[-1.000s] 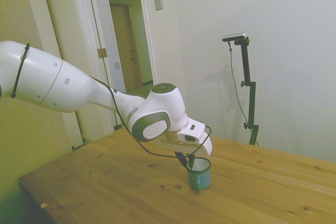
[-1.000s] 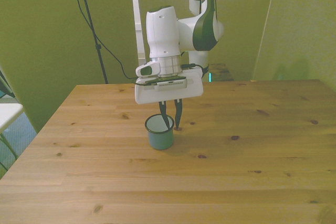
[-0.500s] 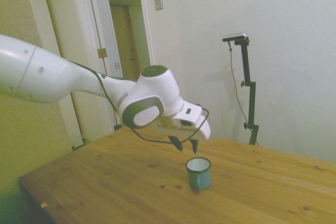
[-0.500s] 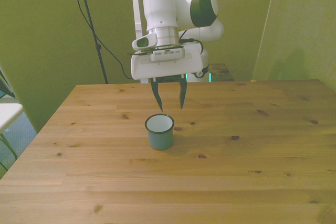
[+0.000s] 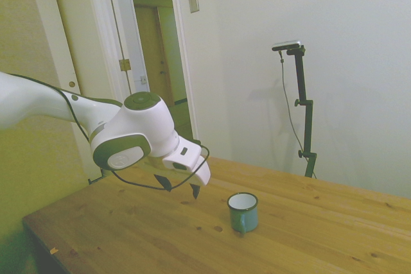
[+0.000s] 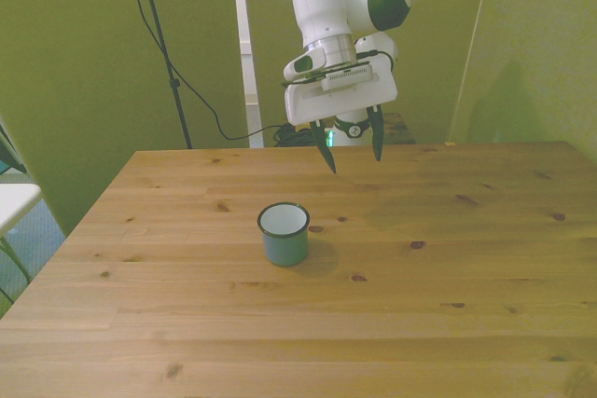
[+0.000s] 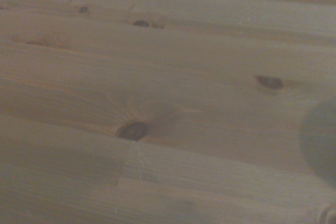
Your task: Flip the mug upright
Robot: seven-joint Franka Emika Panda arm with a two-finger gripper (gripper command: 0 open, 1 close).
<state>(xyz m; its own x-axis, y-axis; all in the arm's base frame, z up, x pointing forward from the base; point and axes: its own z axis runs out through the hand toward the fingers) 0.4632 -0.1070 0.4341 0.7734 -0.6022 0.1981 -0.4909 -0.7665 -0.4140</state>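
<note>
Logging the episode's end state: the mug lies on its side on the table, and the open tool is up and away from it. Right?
One thing is wrong: the mug stands upright, mouth up, as the front view shows. The rest holds: it is on the table, and the open tool is raised clear of it.

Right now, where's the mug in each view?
Side view: mug upright, low, right of centre.
Front view: mug left of centre, nearer than the open gripper.
Wrist view: possibly the dark blur at one edge; cannot tell.
Shared landmark: the wooden table.
</note>
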